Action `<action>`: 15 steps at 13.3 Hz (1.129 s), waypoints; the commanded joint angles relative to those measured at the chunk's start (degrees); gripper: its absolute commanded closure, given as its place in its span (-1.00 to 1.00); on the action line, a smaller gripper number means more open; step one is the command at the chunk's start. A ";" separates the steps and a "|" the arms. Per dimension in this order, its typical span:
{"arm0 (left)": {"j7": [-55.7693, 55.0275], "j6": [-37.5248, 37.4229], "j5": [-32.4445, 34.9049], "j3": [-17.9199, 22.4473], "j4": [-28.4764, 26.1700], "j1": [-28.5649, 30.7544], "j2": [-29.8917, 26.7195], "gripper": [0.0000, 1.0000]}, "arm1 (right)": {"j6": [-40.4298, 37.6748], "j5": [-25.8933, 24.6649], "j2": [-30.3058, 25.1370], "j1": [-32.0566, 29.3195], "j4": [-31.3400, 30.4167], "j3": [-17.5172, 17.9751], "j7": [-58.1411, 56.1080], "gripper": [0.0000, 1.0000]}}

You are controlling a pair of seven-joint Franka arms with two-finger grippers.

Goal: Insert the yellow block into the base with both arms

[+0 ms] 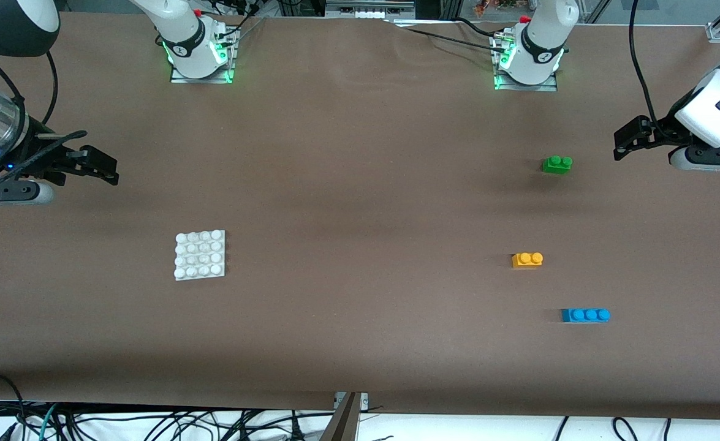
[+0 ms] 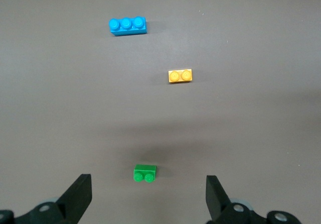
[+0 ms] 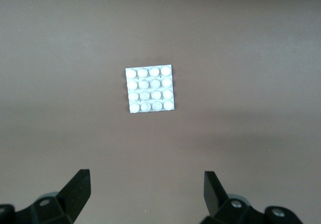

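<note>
The yellow block (image 1: 527,260) lies on the brown table toward the left arm's end; it also shows in the left wrist view (image 2: 180,76). The white studded base (image 1: 200,255) lies flat toward the right arm's end and shows in the right wrist view (image 3: 150,89) with nothing on it. My left gripper (image 1: 622,144) is open and empty, up in the air near the green brick; in its wrist view (image 2: 149,199) the jaws stand wide apart. My right gripper (image 1: 111,171) is open and empty, up over bare table near the base, its jaws wide apart in its wrist view (image 3: 146,191).
A green two-stud brick (image 1: 557,164) lies farther from the front camera than the yellow block. A blue three-stud brick (image 1: 585,315) lies nearer to the camera than it. Both show in the left wrist view, green (image 2: 145,173) and blue (image 2: 128,25). Cables hang at the table's front edge.
</note>
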 commanded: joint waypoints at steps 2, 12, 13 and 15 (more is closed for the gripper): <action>0.32 -0.83 -1.03 -0.05 0.52 0.21 -0.18 -1.00 | 1.00 0.83 -0.43 -0.20 -0.38 -0.42 0.07 -1.00; 0.32 -1.62 -1.03 -0.05 0.52 0.30 -0.18 -1.00 | 1.18 0.91 -0.43 -0.20 -0.29 -0.42 -0.02 -1.00; 0.32 -1.62 -1.03 -0.05 0.52 0.30 -0.18 -1.00 | 1.17 0.91 -0.43 -0.20 -0.29 -0.42 0.06 -1.00; 0.41 -1.62 -1.03 0.13 0.43 0.30 -0.18 -1.00 | 1.26 0.83 -0.43 -0.20 -0.29 -0.33 0.15 -1.00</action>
